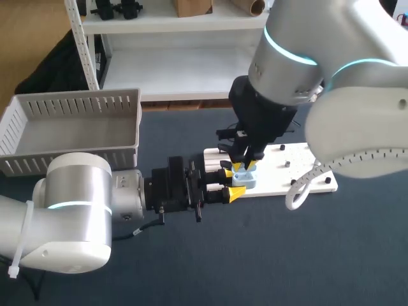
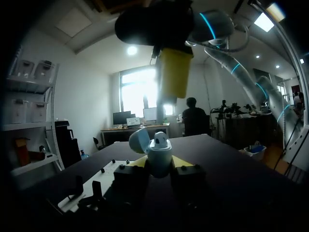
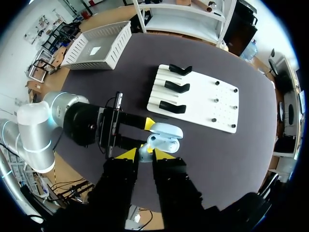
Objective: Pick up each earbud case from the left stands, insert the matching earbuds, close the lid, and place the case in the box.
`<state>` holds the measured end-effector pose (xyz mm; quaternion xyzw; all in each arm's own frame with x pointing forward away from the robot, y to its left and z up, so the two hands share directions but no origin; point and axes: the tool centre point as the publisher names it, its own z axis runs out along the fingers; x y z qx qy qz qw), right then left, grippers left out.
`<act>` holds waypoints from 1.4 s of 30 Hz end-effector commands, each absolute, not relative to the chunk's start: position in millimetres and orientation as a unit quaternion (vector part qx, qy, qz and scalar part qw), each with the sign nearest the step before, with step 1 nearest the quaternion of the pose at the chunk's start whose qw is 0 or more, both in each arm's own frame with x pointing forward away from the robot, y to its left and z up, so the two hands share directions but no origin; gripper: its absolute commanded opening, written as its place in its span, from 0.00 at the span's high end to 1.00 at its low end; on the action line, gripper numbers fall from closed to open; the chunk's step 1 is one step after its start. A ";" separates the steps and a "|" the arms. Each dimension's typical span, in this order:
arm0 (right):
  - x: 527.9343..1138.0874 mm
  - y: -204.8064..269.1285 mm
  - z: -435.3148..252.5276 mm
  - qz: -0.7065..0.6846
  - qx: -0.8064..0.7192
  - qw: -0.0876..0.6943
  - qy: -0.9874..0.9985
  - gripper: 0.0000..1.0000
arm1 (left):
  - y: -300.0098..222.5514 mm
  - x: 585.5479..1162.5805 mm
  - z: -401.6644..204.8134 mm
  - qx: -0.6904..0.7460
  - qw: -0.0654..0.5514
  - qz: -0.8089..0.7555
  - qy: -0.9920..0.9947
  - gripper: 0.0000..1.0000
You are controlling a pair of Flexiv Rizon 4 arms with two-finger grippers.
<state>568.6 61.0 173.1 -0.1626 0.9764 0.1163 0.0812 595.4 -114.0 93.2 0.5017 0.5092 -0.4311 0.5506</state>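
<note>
Case (image 2: 159, 155) open, base held by left fingers (image 2: 183, 163)

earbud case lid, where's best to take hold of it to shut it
The free rim of the lid, from the side where it hangs open off the case. The left gripper clamps the body below, so only the lid is free to grip.

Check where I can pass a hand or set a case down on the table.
Bare mat on the near side of the white board, plus a strip between basket and board. Crowded at the board's stand end: left gripper holds the case, right gripper directly above it.
</note>
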 end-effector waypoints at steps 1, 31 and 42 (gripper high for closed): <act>569.4 63.1 170.3 0.117 -0.163 0.081 0.976 1.00 | -115.3 592.5 91.7 0.498 0.557 -0.426 0.510 1.00; 572.2 61.6 155.3 0.126 -0.150 0.068 0.978 1.00 | -115.3 592.5 91.7 0.498 0.557 -0.426 0.510 1.00; 573.8 61.5 152.4 0.127 -0.144 0.066 0.979 1.00 | -115.3 592.5 91.7 0.498 0.557 -0.426 0.510 1.00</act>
